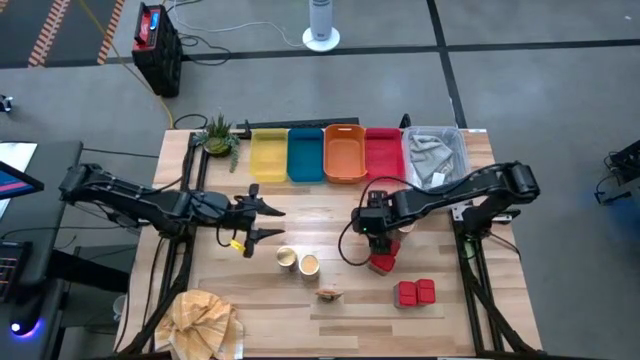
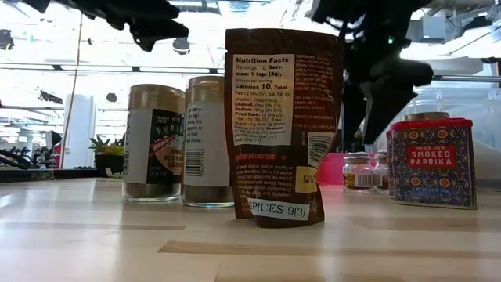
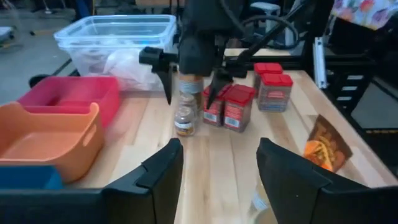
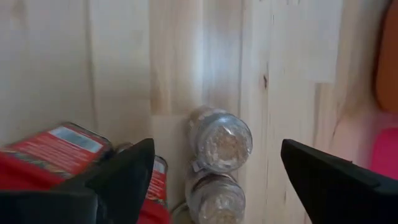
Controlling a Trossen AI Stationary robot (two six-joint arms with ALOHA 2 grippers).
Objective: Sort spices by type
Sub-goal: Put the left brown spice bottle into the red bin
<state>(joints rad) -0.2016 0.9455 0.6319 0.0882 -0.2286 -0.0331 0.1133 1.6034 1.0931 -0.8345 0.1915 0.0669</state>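
My right gripper (image 1: 378,238) hangs spread wide over the middle of the wooden table (image 1: 330,318), holding nothing. Directly under it, between my fingers, stand two tiny clear jars with brownish spice inside (image 4: 219,140), one just behind the other. My judgement: they are glass, light, smooth-sided and easy to tip, so I would close on the round body of the upper one, low and square, not on the lid.

Crowding the jars on one side are two red boxy spice tins (image 3: 231,106), close enough that a finger coming down could knock them. That gap is what I must thread.

A little farther off on the table sit two more red tins (image 1: 415,292), then the dark-tan flat packet of spice (image 1: 331,293), soft and likely floppy, and the two pale round tubs with yellowish tops (image 1: 298,261), which look stiff and heavier.

My left gripper (image 1: 262,219) waits over the table's left half, fingers apart and empty.

At the far edge runs the row of plastic trays: yellow (image 1: 267,155), blue (image 1: 305,153), orange (image 1: 343,152) and red (image 1: 384,152), with a clear plastic bin of grey cloth (image 1: 434,155) beside them. A small green plant (image 1: 218,134) stands at the far left corner, and a crumpled yellowish-tan cloth (image 1: 200,320) lies at the near left.
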